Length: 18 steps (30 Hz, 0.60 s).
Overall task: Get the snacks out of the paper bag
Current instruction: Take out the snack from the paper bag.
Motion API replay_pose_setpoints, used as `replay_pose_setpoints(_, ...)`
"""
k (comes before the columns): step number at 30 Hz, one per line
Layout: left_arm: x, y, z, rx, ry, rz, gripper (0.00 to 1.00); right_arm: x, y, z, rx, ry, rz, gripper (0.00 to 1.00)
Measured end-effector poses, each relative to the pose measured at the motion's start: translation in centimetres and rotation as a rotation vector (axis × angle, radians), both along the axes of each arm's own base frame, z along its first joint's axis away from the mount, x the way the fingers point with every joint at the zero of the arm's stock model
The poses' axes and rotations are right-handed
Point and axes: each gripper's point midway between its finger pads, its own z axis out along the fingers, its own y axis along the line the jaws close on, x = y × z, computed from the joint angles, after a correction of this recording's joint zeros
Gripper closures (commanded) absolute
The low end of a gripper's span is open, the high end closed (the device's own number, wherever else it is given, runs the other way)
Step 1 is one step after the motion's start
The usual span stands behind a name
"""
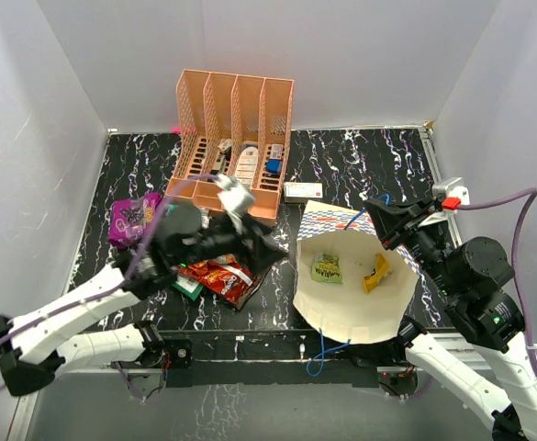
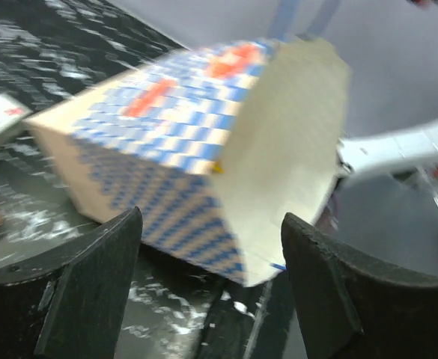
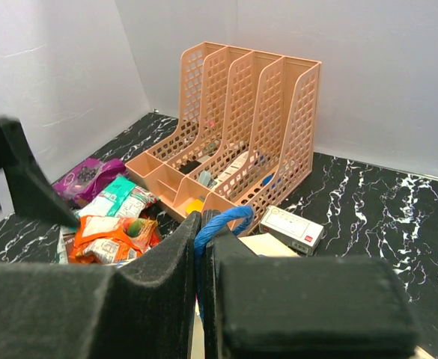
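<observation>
No lettering can be read in any view. The small white box (image 3: 292,229) carries a red mark too small to make out, and the print on the red packet (image 1: 224,276) and green packet (image 1: 327,268) is blurred

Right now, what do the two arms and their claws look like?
The left arm and right arm have white links, bulky black joints and a trailing purple cable each. The left claw and right claw have two chunky, matte black fingers; a red-and-white part sits by the right one.
</observation>
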Motion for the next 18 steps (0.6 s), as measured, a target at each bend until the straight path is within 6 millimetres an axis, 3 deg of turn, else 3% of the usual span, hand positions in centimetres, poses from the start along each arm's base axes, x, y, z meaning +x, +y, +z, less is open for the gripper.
replay_pose_setpoints(4, -5.4, -6.8, -2.7, 0.11, -0.083, -0.192, 0.29, -0.1, -0.1, 0.1, 0.003, -0.003, 0.0, 0.93)
replay_pose_setpoints(7, -8.3, -11.3, -4.8, 0.188, -0.153, -0.263, 0.36, -0.2, -0.1, 0.1, 0.004, -0.005, 0.0, 0.93)
replay_pose_setpoints(9, -8.3, -13.2, -6.7, 0.233, -0.181, -0.238, 0.42, -0.1, -0.1, 0.1, 0.004, -0.004, 0.0, 0.93)
replay_pose_setpoints(13, -6.3, -15.9, -11.1, 0.342, -0.23, -0.129, 0.56, -0.2, 0.0, 0.1, 0.007, -0.003, 0.004, 0.93)
replay_pose_setpoints(18, -4.4, -18.7, -15.7, 0.431, -0.266, -0.047, 0.64, -0.2, 0.0, 0.1, 0.007, -0.003, 0.008, 0.93)
